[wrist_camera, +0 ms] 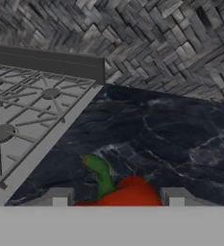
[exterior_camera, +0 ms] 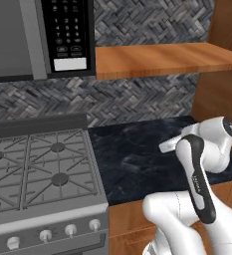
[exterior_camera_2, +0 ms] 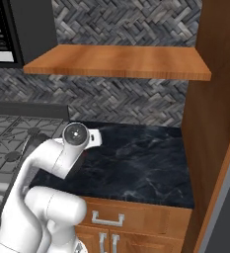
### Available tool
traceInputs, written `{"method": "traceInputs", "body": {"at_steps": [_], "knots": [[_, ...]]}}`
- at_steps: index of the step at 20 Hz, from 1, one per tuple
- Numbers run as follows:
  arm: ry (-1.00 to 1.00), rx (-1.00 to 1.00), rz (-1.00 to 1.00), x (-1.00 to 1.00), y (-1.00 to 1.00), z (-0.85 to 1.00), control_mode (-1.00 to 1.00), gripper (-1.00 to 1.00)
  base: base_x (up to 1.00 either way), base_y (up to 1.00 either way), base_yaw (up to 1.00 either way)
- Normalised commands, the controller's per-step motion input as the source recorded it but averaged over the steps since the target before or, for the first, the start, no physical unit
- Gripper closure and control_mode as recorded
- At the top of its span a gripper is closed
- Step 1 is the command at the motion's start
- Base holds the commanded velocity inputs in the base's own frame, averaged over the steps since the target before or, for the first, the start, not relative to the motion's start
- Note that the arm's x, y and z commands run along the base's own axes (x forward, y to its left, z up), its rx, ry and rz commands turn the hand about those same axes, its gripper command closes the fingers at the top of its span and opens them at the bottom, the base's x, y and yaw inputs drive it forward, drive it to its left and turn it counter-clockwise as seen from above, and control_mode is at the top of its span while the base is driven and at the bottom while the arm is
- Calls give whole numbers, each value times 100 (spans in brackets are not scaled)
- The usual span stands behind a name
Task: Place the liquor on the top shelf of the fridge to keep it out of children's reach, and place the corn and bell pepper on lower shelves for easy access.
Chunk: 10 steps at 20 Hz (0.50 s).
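bell pepper (wrist_camera: 128, 194): red, green stem curling up-left; sits between the two end effector tips in hand view, low in frame, over the dark bench.
end effector (wrist_camera: 117, 198): jaws part-way apart w/ pepper body filling the gap; looks clamped on it, tho contact faces are hidden. judged: gripping pepper.
why held so: pepper is round and small, so a side pinch across the body suits; stem left free above tips.
bench (exterior_camera_2: 141, 163): black marbled top, bare where visible; next to stove.
stove (exterior_camera: 38, 169): grey gas hob, just left of bench; not involved.
arm: folded low over bench in both base views, wrist turned toward the back wall.
microwave (exterior_camera: 38, 35): black, above stove.
wood shelf (exterior_camera_2: 116, 62): above bench, nothing on it.
task stage: est. pepper in hand, shelf placement not yet done.
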Motion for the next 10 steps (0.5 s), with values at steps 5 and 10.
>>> {"method": "traceInputs", "body": {"at_steps": [5, 10], "knots": [[0, -8, 13, -37, 16, 100, -100, 100, 0, 0, 0], [0, -16, 10, -39, 22, 97, -100, 100, 0, 0, 0]]}}
